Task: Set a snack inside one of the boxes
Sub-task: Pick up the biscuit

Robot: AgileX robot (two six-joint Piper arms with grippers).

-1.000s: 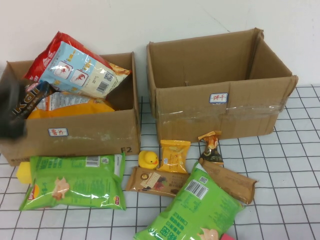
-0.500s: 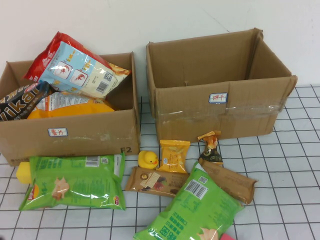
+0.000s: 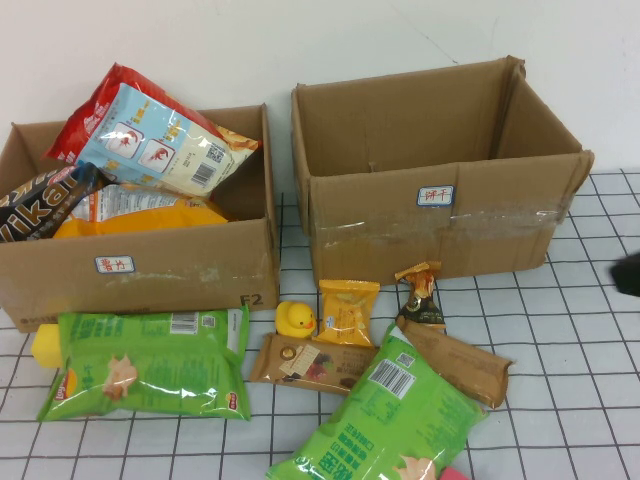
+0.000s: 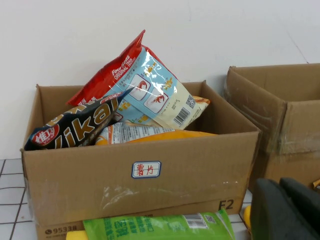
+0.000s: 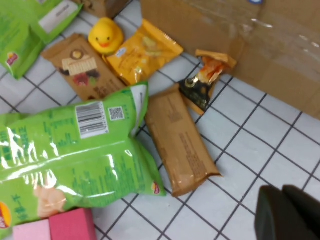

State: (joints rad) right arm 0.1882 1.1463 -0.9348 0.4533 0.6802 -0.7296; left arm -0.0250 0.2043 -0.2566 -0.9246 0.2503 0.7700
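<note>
The left cardboard box holds several snack bags, with a dark snack packet lying at its left end; it also shows in the left wrist view. The right box is empty. Loose snacks lie in front: two green bags, two brown bars, a yellow packet and a small dark-and-orange packet. My left gripper is shut and empty, raised in front of the left box. My right gripper is shut and empty at the table's right edge, above the tiles.
A yellow rubber duck sits between the boxes' front corners. A pink block lies by the near green bag. The table has a white grid cloth; a white wall stands behind the boxes.
My left arm, which was over the left box's left end, has drawn back out of the high view, leaving the dark packet in the box. My right gripper has entered at the right edge.
</note>
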